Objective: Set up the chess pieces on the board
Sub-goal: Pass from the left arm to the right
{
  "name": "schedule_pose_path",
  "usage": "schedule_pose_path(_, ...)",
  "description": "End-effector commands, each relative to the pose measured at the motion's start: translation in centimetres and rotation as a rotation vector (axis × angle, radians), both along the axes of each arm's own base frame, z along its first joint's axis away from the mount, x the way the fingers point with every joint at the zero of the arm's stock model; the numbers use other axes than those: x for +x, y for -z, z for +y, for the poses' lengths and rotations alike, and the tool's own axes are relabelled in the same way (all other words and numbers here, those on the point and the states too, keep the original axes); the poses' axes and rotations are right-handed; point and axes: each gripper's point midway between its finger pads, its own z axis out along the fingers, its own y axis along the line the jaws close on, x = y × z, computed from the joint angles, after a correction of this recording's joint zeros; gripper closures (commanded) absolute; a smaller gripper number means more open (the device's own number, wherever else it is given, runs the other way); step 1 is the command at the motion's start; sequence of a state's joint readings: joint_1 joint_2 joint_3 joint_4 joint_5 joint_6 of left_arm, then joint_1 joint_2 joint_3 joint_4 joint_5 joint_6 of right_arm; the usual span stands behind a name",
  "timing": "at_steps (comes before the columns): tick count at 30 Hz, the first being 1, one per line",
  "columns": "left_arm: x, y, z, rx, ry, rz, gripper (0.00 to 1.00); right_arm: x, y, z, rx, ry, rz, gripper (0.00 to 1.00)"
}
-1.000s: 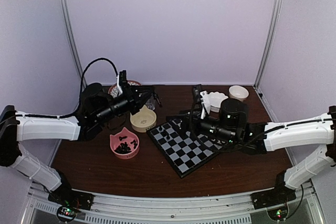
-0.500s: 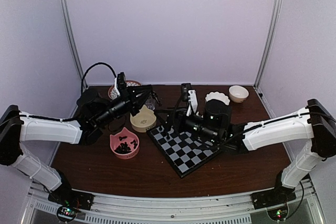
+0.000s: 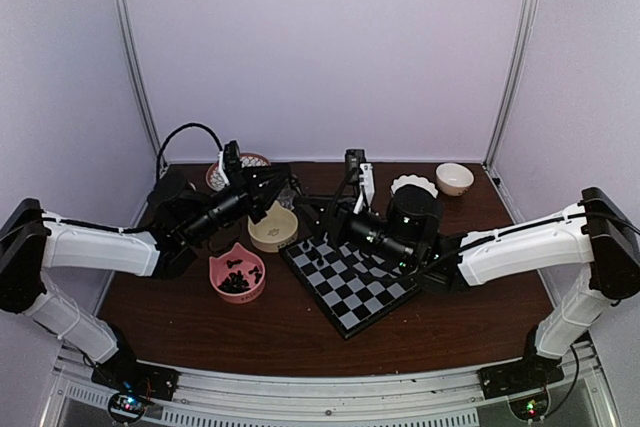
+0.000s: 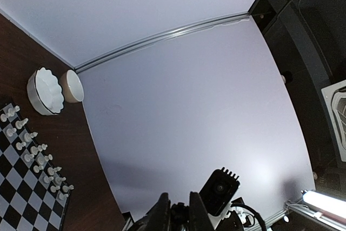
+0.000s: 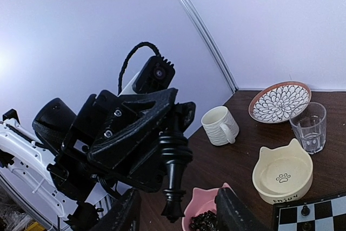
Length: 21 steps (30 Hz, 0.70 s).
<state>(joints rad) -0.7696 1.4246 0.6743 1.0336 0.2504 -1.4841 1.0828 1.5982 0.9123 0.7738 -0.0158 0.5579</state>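
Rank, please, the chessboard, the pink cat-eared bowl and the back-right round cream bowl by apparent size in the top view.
Largest: black-and-grey checked chessboard.
Then: pink cat-eared bowl.
Smallest: round cream bowl, though it sits farther from the camera.

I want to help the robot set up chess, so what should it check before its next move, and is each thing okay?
1. Left gripper holds the black chess piece: ok, shut on its base.
2. Right gripper is open: ok, fingers wide apart.
3. Piece is far enough in for that gripper to close on it: cannot tell; it lines up in the right wrist view, but depth is unclear.
4. Free squares on the board: ok, many are bare.
5. White pieces stand in their rows: ok.
6. Pink bowl has more black pieces: ok.
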Motion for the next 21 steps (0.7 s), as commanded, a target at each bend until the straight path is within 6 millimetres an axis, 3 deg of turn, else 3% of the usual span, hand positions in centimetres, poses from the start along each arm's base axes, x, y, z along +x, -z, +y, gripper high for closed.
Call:
schedule_pose_path(1, -0.6, -0.9, -0.1, -0.045, 0.026, -0.035, 0.92, -0.2, -1.7, 0.5, 0.044, -0.016, -0.017, 0.55)
schedule_pose_path(12, -0.6, -0.3, -0.3, -0.022, 0.035, -0.024, 0.87, -0.1, -1.5, 0.0, 0.04, 0.004, -0.008, 0.8)
schedule_pose_path(14, -0.5, -0.1, -0.2, -0.011, 0.033, -0.02, 0.83, -0.1, -1.4, -0.1, 0.039, 0.005, -0.005, 0.85)
schedule_pose_path(18, -0.6, 0.2, -0.5, 0.012, 0.045, -0.013, 0.62, -0.3, -1.4, -0.4, 0.041, 0.005, -0.003, 0.88)
schedule_pose_path(21, -0.7, 0.3, -0.5, 0.039, 0.054, -0.018, 0.57, -0.4, -1.2, -0.6, 0.035, 0.005, 0.001, 0.88)
